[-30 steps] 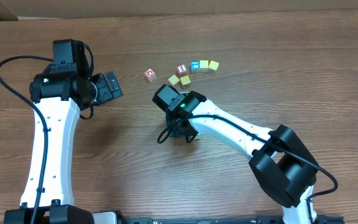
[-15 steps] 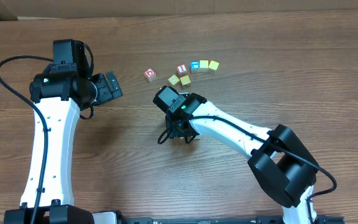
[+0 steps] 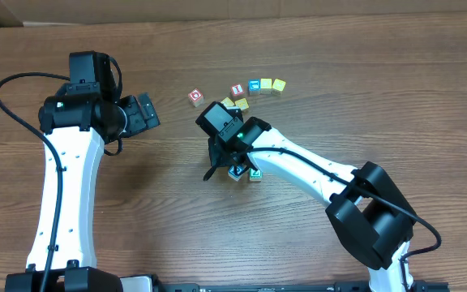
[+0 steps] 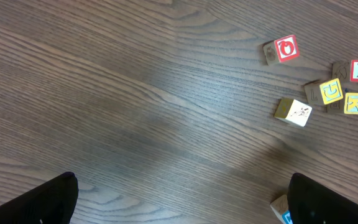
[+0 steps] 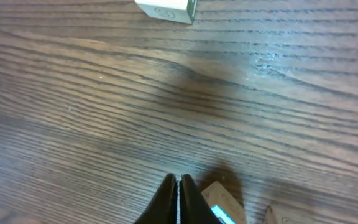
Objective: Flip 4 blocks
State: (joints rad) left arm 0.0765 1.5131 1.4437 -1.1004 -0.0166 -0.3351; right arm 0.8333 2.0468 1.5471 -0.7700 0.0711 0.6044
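Observation:
The red "O" block (image 4: 286, 48) (image 3: 195, 97) lies on the table left of the cluster. A whitish block (image 4: 294, 112) (image 5: 166, 9) sits nearer, hidden under my right arm in the overhead view. A blue-faced block (image 3: 236, 171) (image 5: 219, 202) and a green-faced block (image 3: 254, 173) rest side by side just right of my right gripper (image 5: 178, 184) (image 3: 224, 162). That gripper is shut on nothing, its tips just above the wood. My left gripper (image 4: 185, 205) (image 3: 146, 113) is open and empty, well left of all the blocks.
A red "1" cube (image 3: 237, 89), a blue cube (image 3: 254, 85) and yellow cubes (image 3: 266, 84) (image 3: 279, 84) form a row at the back. Two more yellow cubes (image 4: 331, 91) (image 4: 353, 102) lie beside the "1" cube.
My right gripper shut on nothing and drew back a little. The blue and green blocks now show on the table beside it. The left arm has not moved.

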